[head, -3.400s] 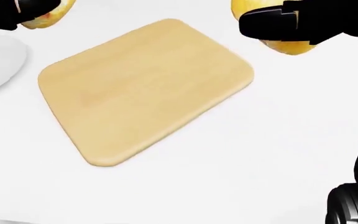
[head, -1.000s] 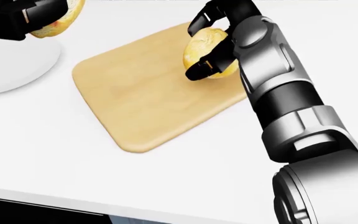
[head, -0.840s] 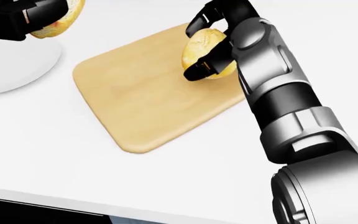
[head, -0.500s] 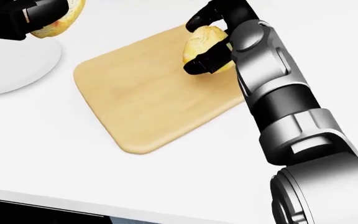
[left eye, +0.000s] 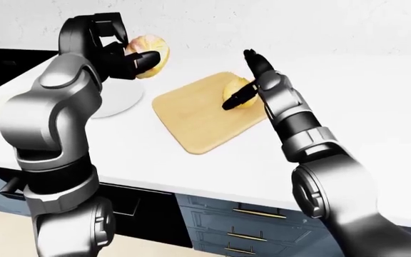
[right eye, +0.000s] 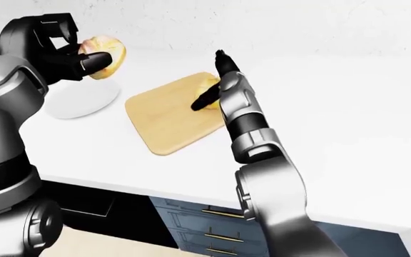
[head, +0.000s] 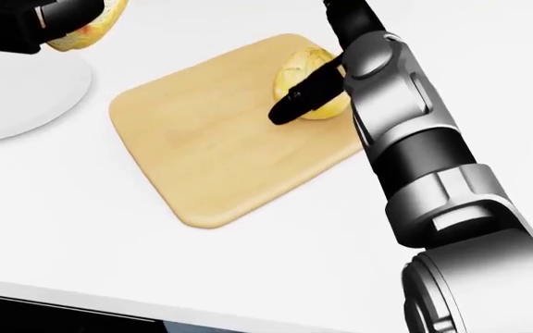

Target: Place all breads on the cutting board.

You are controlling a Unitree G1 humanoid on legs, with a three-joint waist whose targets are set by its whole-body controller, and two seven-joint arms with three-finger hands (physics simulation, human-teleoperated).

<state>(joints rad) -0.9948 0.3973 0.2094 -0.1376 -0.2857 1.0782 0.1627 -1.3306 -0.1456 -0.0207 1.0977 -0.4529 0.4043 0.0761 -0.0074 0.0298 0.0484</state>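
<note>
Holding a golden round bread roll aloft above the counter, left hand, fingers clamped on it. White round plate below, nothing visible on it. Pale wooden cutting board on white counter, carrying a second golden bread roll near its right edge. Right hand over that roll, fingers spread apart, one dark finger lying across it.

Risks, judged: the withdrawing finger may nudge the roll off the near edge; the held roll may drop short onto the plate.
</note>
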